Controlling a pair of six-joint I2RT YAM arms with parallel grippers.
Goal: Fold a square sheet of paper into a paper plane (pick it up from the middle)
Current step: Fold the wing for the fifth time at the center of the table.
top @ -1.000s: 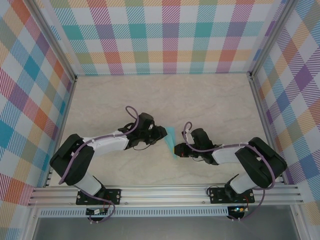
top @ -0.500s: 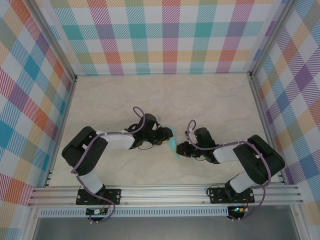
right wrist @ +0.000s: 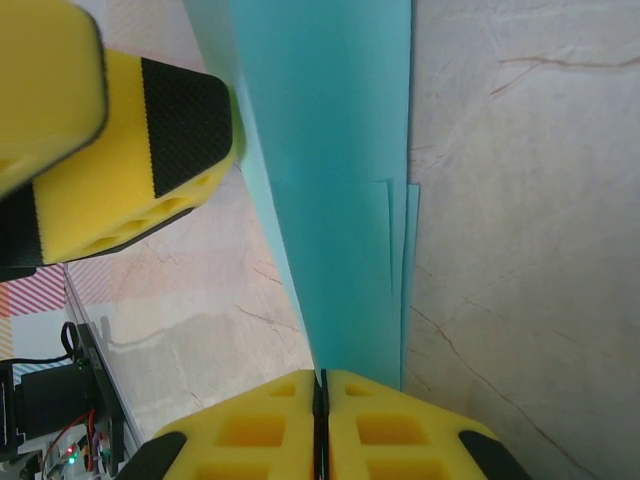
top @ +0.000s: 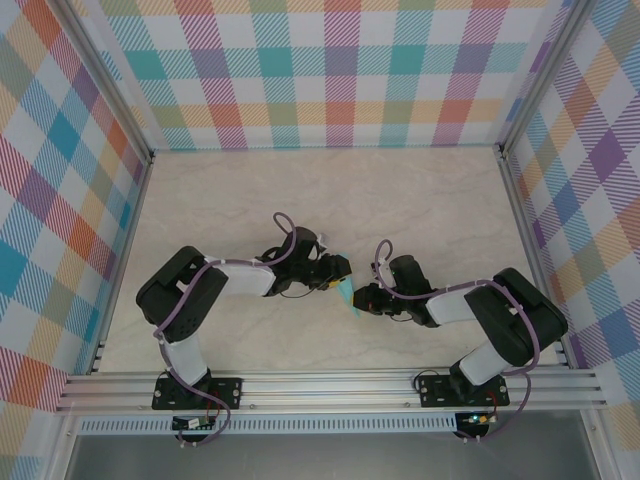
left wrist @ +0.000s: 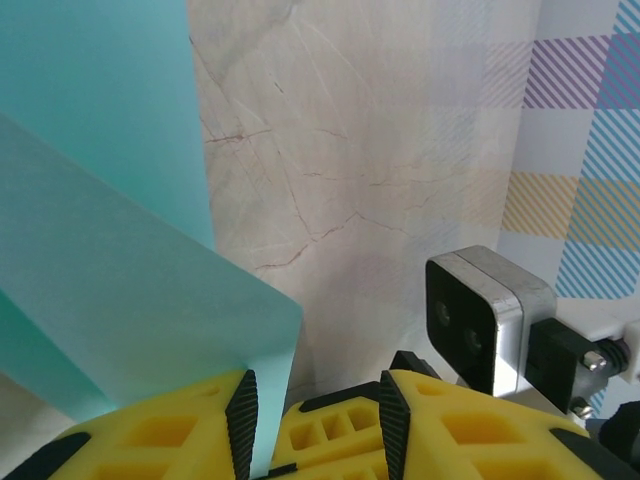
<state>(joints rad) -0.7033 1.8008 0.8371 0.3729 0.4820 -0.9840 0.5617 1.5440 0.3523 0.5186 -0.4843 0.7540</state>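
The turquoise sheet of paper (top: 345,290), folded into long layers, stands on edge between my two grippers at the middle of the table. My right gripper (right wrist: 322,378) is shut on its near end, and the paper (right wrist: 330,150) runs away from the pads with stepped layered edges. My left gripper (left wrist: 315,385) is open. A folded flap of the paper (left wrist: 120,250) lies against its left pad, and the gap to the right pad is bare. In the top view the left gripper (top: 336,272) and right gripper (top: 360,299) nearly meet.
The marble tabletop (top: 330,190) stretches behind the grippers to plaid walls with aluminium rails (top: 330,385) at the front. The right wrist's camera block (left wrist: 480,315) sits just past my left fingers. One left finger (right wrist: 170,150) hangs close beside the paper.
The left arm has swung right and lower, bringing its gripper up against the paper. The paper has shifted slightly toward the right gripper, which has stayed in place.
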